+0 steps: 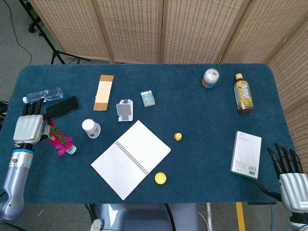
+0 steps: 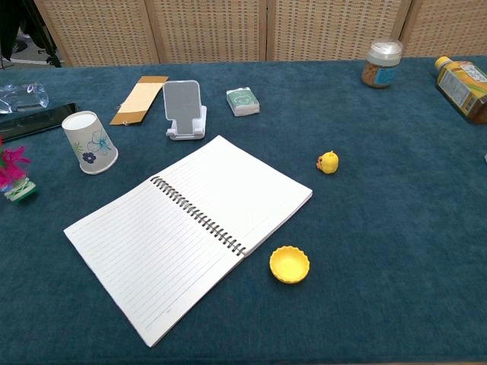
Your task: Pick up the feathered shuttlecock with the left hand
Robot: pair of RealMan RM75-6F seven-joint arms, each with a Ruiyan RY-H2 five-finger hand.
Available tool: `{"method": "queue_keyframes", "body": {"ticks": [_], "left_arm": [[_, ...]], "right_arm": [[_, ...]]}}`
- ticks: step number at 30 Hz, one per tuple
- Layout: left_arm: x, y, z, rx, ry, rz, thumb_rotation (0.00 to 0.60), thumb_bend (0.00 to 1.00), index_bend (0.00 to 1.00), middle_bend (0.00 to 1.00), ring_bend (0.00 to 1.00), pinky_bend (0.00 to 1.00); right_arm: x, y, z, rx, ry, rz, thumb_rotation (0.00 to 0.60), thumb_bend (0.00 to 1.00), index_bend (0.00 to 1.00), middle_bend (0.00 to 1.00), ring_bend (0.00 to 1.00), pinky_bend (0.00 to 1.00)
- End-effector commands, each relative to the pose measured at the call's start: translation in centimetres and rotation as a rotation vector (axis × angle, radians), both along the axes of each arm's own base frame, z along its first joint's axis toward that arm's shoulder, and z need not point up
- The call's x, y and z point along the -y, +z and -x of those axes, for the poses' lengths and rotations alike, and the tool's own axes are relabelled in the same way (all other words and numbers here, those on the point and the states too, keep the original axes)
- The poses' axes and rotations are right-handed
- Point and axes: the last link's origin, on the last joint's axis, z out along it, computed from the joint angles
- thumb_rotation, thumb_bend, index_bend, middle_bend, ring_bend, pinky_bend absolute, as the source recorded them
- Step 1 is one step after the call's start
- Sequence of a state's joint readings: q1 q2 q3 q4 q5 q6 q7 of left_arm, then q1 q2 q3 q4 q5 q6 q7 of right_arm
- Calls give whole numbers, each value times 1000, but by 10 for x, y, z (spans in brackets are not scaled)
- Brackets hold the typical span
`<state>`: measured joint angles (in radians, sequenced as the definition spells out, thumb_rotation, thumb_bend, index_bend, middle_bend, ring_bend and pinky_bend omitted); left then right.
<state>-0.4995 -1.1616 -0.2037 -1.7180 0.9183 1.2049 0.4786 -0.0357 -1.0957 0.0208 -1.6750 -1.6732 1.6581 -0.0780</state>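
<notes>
The feathered shuttlecock (image 1: pixel 61 142) has pink, red and yellow feathers and a green-and-white base; it sits near the table's left edge, tilted with its base pointing down and right. My left hand (image 1: pixel 29 129) is beside it on the left and holds it by the feather end, fingers curled. The chest view catches only the shuttlecock (image 2: pixel 14 177) at its left border, slightly blurred, and not the hand. Whether the base still touches the cloth I cannot tell. My right hand (image 1: pixel 288 169) hangs off the table's front right corner with fingers spread and nothing in them.
A phone (image 1: pixel 62 107) and a water bottle (image 1: pixel 43 95) lie just beyond the left hand. A paper cup (image 1: pixel 90 128) lies to the right of the shuttlecock, then an open notebook (image 1: pixel 131 159). A white box (image 1: pixel 246 154) lies near the right hand.
</notes>
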Motion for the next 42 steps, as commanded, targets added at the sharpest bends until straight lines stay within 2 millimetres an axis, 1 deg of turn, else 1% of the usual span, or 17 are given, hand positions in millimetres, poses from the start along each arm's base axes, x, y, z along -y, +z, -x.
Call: {"method": "queue_keyframes", "body": {"ticks": [1, 3, 8, 15, 22, 24, 27, 30, 32, 39, 41, 42], "left_arm": [[-3, 1, -12, 4, -30, -15, 600, 519, 630, 0, 0, 0], [-5, -1, -23, -8, -60, -11, 600, 519, 630, 0, 0, 0], [-3, -10, -29, -25, -68, 5, 600, 517, 630, 0, 0, 0], [1, -25, -18, -52, -32, 44, 600, 514, 630, 0, 0, 0], [2, -26, -12, -61, -17, 44, 600, 489, 629, 0, 0, 0], [2, -24, -12, -62, -17, 42, 600, 478, 610, 0, 0, 0], [2, -21, -12, -64, -23, 31, 600, 455, 531, 0, 0, 0], [1, -14, -16, -73, -46, -2, 600, 428, 425, 0, 0, 0], [1, -10, -18, -80, -61, -19, 600, 414, 337, 0, 0, 0], [4, 3, -26, -84, -112, -77, 600, 399, 154, 0, 0, 0], [6, 6, -30, -68, -128, -92, 600, 395, 92, 0, 0, 0], [14, 11, -36, -33, -172, -109, 600, 394, 65, 0, 0, 0]], "right_arm": [[0, 1, 0, 1, 0, 1, 600, 0, 0, 0, 0, 0], [0, 2, 1, 4, 0, 5, 600, 0, 0, 0, 0, 0], [0, 3, 2, 7, -2, 9, 600, 0, 0, 0, 0, 0], [-1, 6, 1, 14, 5, 17, 600, 0, 0, 0, 0, 0], [-1, 5, 1, 12, 7, 14, 600, 0, 0, 0, 0, 0], [-1, 4, 1, 12, 7, 13, 600, 0, 0, 0, 0, 0], [0, 4, 0, 10, 7, 13, 600, 0, 0, 0, 0, 0], [0, 4, 0, 9, 9, 13, 600, 0, 0, 0, 0, 0], [0, 4, 0, 9, 10, 15, 600, 0, 0, 0, 0, 0], [-1, 4, 0, 13, 15, 22, 600, 0, 0, 0, 0, 0], [-1, 4, 0, 14, 15, 23, 600, 0, 0, 0, 0, 0], [-1, 5, 0, 16, 14, 25, 600, 0, 0, 0, 0, 0]]}}
